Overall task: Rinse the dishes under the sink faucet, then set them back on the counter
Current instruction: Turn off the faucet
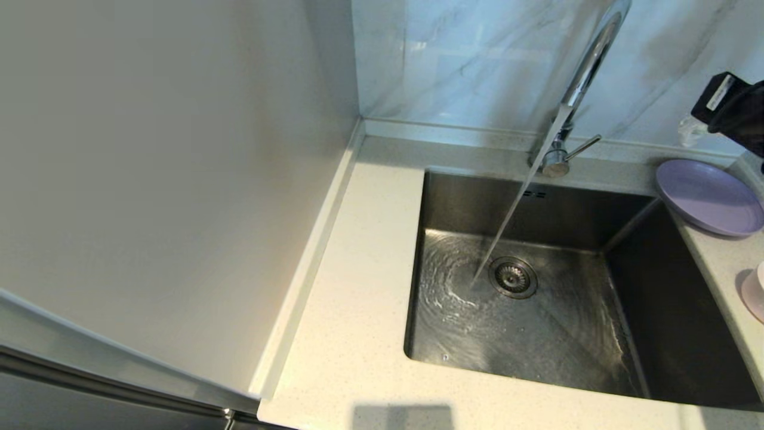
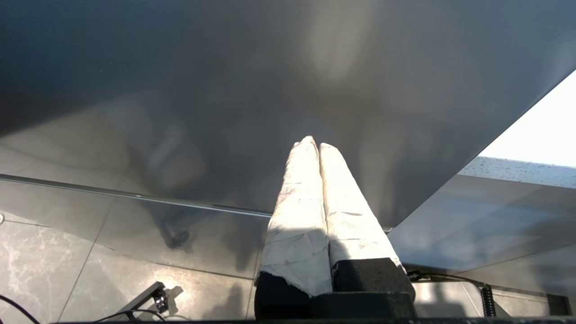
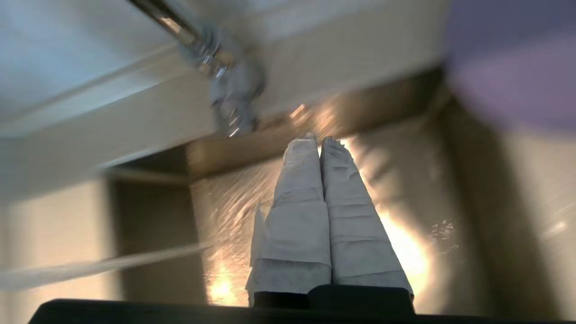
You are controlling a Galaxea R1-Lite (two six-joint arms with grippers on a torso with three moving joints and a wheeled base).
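Water streams from the chrome faucet [image 1: 588, 65] into the steel sink [image 1: 555, 334], landing beside the round drain strainer [image 1: 513, 277]. A lilac plate [image 1: 709, 197] rests on the counter [image 1: 352, 298] at the sink's far right corner. The edge of a pale pink bowl [image 1: 754, 291] shows at the right border. My right gripper [image 3: 318, 140] is shut and empty, hanging above the sink near the faucet base [image 3: 231, 96]; the lilac plate [image 3: 513, 76] lies off to one side of it. Only the right arm's black wrist [image 1: 734, 107] and white-wrapped fingertips show in the head view. My left gripper [image 2: 313, 145] is shut, parked low facing a grey cabinet front.
A white wall panel [image 1: 167, 179] rises along the counter's left side. The marble-veined wall [image 1: 477, 54] stands behind the sink. A tiled floor [image 2: 67, 270] lies below the left gripper.
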